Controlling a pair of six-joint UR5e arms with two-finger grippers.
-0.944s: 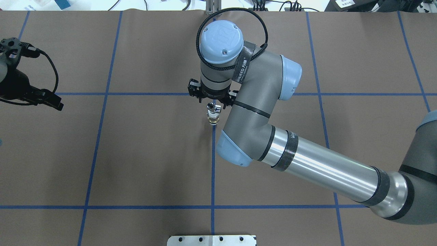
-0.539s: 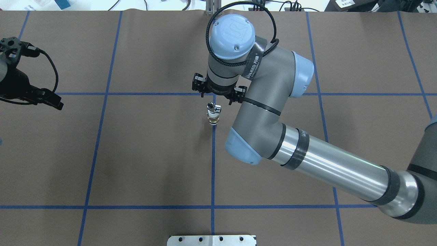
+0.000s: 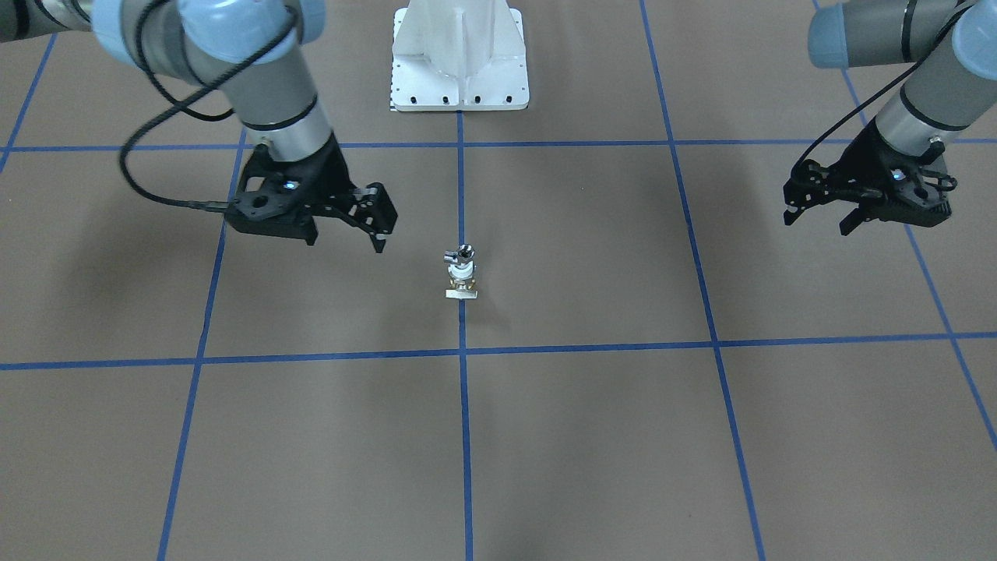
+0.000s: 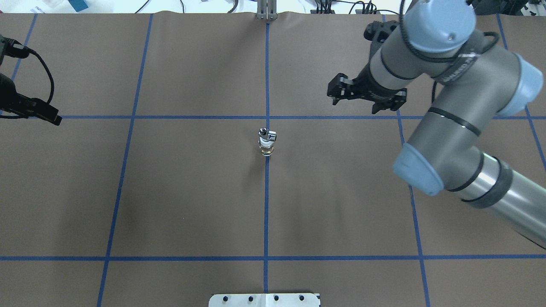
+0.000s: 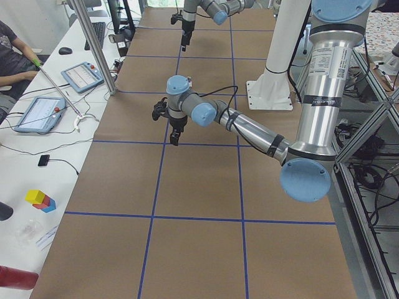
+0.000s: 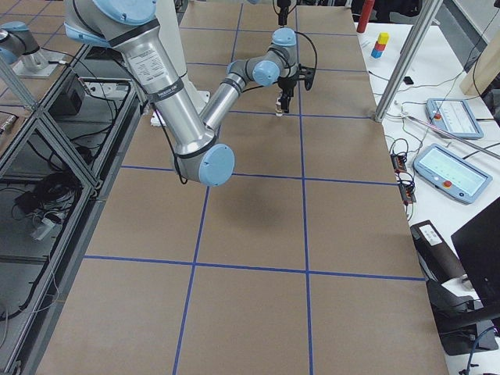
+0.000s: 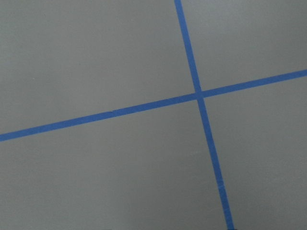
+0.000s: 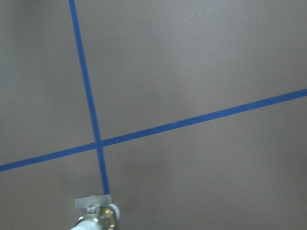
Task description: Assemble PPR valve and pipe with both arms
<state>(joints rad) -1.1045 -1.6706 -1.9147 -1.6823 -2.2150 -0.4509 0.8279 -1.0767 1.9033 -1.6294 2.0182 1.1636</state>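
The small valve-and-pipe piece [image 4: 267,143] stands upright alone on the centre tape line, with a chrome top, a white collar and a brass base. It also shows in the front view [image 3: 461,274] and at the bottom edge of the right wrist view [image 8: 98,218]. My right gripper [image 4: 367,97] hangs open and empty well off to the piece's right, above the mat; in the front view [image 3: 376,222] it is at the left. My left gripper [image 3: 818,218] is open and empty, far out at the table's left side [image 4: 42,113].
The white bolted pedestal base [image 3: 459,70] stands at the robot's edge of the brown mat with its blue tape grid [image 7: 199,93]. A metal post [image 4: 266,10] stands at the far edge. Tablets and cables lie on the operators' bench [image 5: 81,75].
My right gripper was directly over the upright piece; it has risen and swung away to the right, leaving the piece standing. My left gripper has drawn slightly further left.
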